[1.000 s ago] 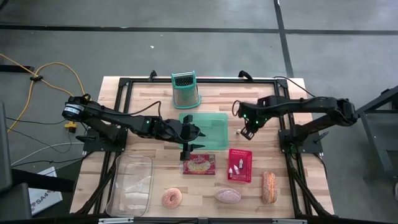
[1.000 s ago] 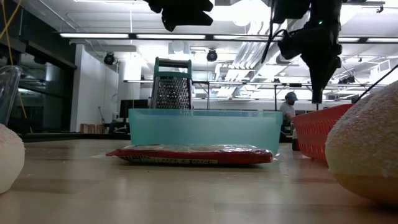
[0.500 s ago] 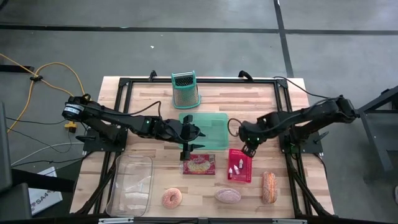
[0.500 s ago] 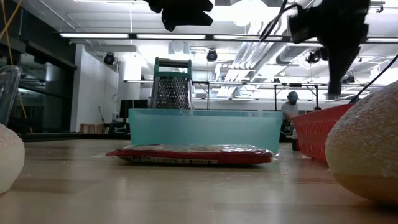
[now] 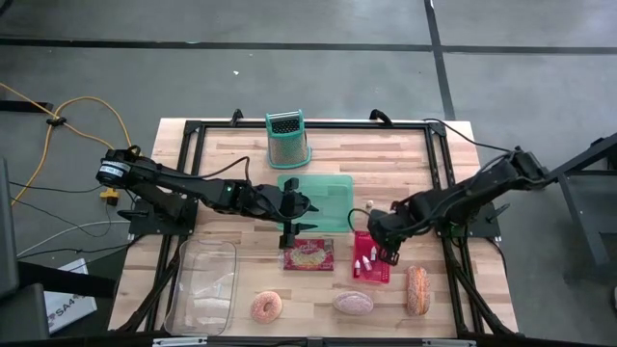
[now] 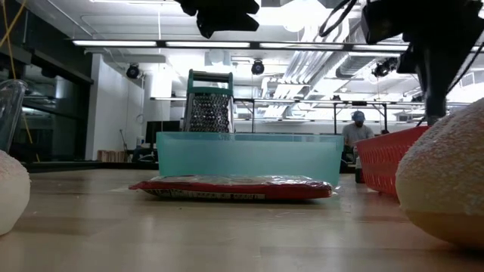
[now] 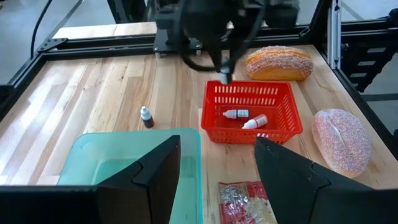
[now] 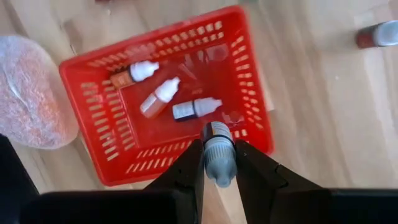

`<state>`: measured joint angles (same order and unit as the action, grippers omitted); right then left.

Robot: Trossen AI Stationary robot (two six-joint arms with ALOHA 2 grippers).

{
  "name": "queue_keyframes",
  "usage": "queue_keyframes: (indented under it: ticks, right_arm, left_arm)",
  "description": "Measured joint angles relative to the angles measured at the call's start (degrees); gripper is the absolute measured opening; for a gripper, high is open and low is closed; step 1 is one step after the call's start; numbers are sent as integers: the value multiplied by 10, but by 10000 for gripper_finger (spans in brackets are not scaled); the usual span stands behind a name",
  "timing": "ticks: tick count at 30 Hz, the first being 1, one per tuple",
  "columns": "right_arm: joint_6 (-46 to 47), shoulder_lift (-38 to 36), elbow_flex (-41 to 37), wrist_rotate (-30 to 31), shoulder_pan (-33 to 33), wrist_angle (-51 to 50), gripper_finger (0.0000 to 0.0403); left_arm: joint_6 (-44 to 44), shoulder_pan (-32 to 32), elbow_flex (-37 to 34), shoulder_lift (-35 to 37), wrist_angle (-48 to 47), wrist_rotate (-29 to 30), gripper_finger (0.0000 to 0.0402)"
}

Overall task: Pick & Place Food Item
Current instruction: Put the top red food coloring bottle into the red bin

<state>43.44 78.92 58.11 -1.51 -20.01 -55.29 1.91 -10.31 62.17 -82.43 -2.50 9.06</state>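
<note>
My right gripper (image 5: 386,253) hovers over the red basket (image 5: 372,256), shut on a small dropper bottle (image 8: 216,149) with a grey cap. The basket holds three similar bottles (image 8: 160,96) lying on its floor. Another small bottle (image 5: 368,204) stands on the table beyond the basket. My left gripper (image 5: 294,217) is open and waits in the air over the near edge of the teal container (image 5: 323,198), just beyond the red food packet (image 5: 308,255) that lies flat on the table. My right gripper pinches the dropper bottle between its two fingers (image 8: 189,167), on the body just behind the grey cap (image 8: 219,165). The fingers come from above, pointing down, and lie along the bottle. The bottle is lifted clear above the basket, cap end toward the palm.
Along the near edge lie a doughnut (image 5: 266,306), a pink bun (image 5: 353,304) and a sugared loaf (image 5: 416,289). A clear tub (image 5: 202,284) sits near left. A grater (image 5: 287,140) stands at the far edge. A person (image 6: 355,132) stands in the room behind.
My right gripper, shut on the dropper bottle, has travelled from beside the standing bottle toward the table's near edge and now hangs over the red basket. The left arm and everything on the table have kept still.
</note>
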Motion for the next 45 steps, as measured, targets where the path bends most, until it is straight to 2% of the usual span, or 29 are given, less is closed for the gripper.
queue_keyframes:
  ticks: [8,19,24,38,45]
  right_arm:
    - [-26,42,0,-5,-23,56,64]
    - [-45,58,0,6,-24,59,64]
    - [-21,63,0,29,-41,54,64]
    - [16,141,0,11,-59,71,64]
    - [21,143,0,11,-59,85,64]
  left_arm:
    - [0,0,0,0,0,0,198]
    - [0,0,0,0,0,0,198]
    - [0,0,0,0,0,0,198]
    - [0,0,0,0,0,0,198]
    - [0,0,0,0,0,0,198]
